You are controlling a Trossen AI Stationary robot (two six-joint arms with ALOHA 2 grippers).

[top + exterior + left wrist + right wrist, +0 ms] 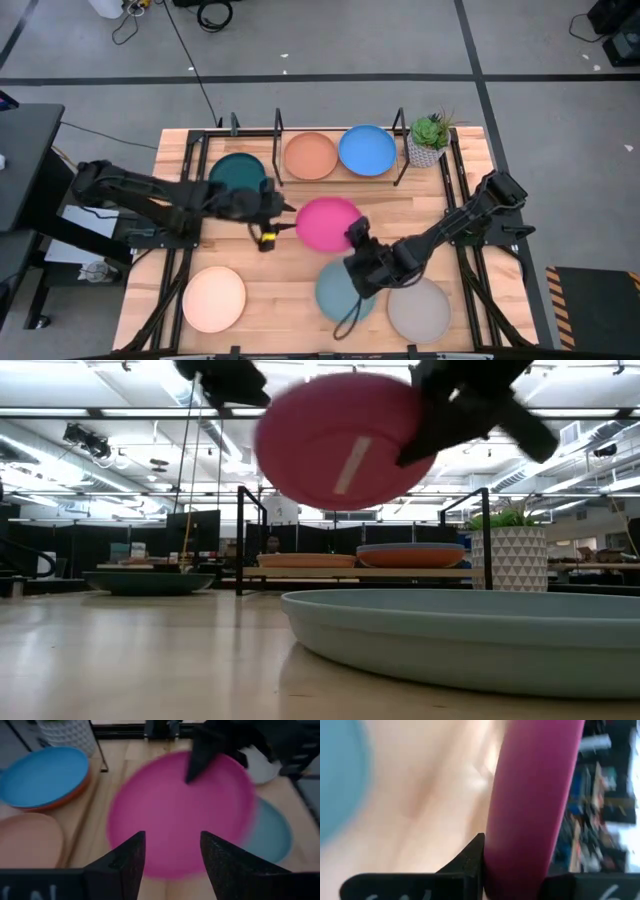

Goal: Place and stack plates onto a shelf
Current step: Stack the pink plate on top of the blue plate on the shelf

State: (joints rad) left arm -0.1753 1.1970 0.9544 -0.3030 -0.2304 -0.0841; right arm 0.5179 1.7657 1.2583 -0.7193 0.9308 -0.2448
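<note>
Now | magenta plate (325, 222) airborne | rim clamped in right gripper (358, 238)

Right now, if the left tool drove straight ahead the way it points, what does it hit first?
Most likely the round magenta plate: it fills the view just past the open left tool, held up off the table by the right tool. Depth between fingertips and rim is unclear.
</note>
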